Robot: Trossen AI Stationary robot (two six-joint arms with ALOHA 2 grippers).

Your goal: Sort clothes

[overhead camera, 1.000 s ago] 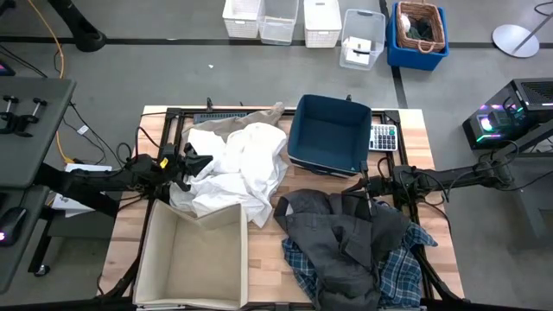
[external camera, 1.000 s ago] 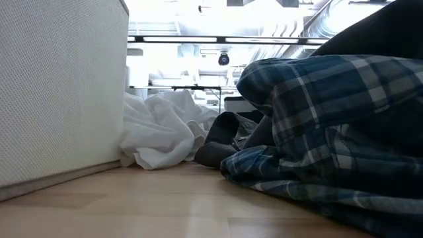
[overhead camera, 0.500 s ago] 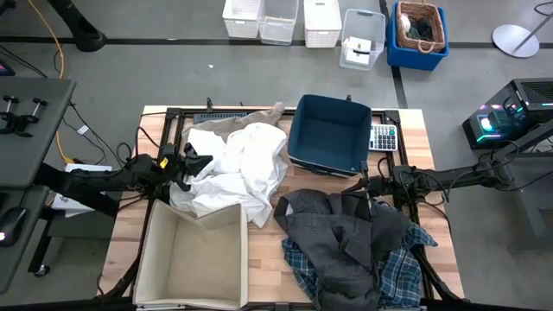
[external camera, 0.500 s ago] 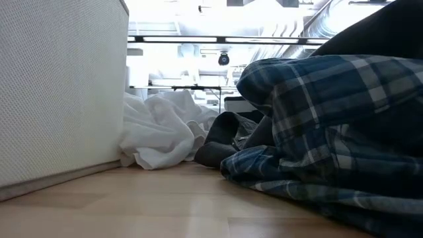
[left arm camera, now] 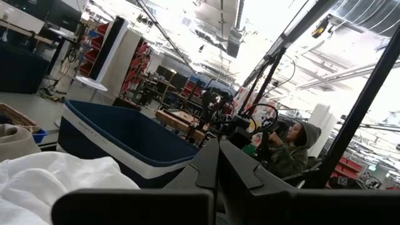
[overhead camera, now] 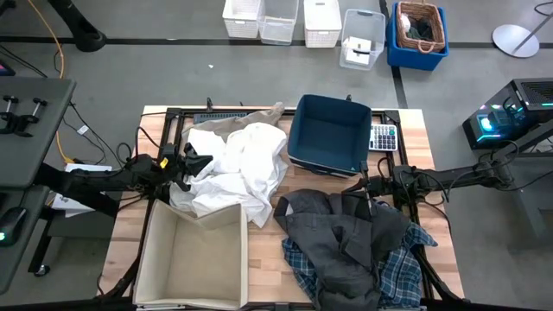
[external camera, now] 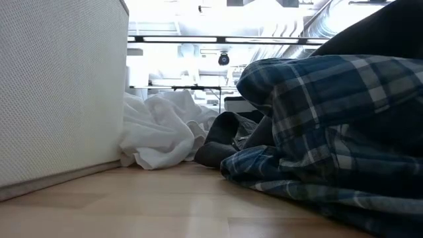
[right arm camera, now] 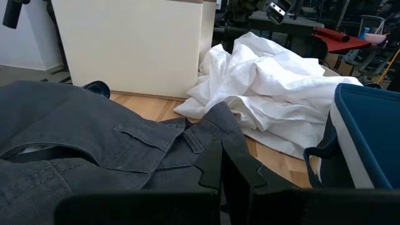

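The white garment [overhead camera: 235, 170] lies crumpled at the table's far left, on top of the beige-khaki garment [overhead camera: 252, 116] that sticks out at its far side. The dark grey garment [overhead camera: 346, 235] lies spread over the blue-and-white plaid shirt [overhead camera: 393, 272] at the near right. My left gripper [overhead camera: 200, 162] is shut, level at the white garment's left edge [left arm camera: 56, 181]. My right gripper [overhead camera: 366, 184] is shut, level just above the dark grey garment's far edge [right arm camera: 125, 144]. Neither plainly touches cloth.
A dark blue bin [overhead camera: 329, 136] stands at the far middle right, with a calculator [overhead camera: 383, 136] beside it. A beige bin [overhead camera: 195, 256] stands at the near left. White baskets and a blue crate [overhead camera: 418, 33] stand on the floor beyond the table. A person [left arm camera: 294, 150] sits in the room behind.
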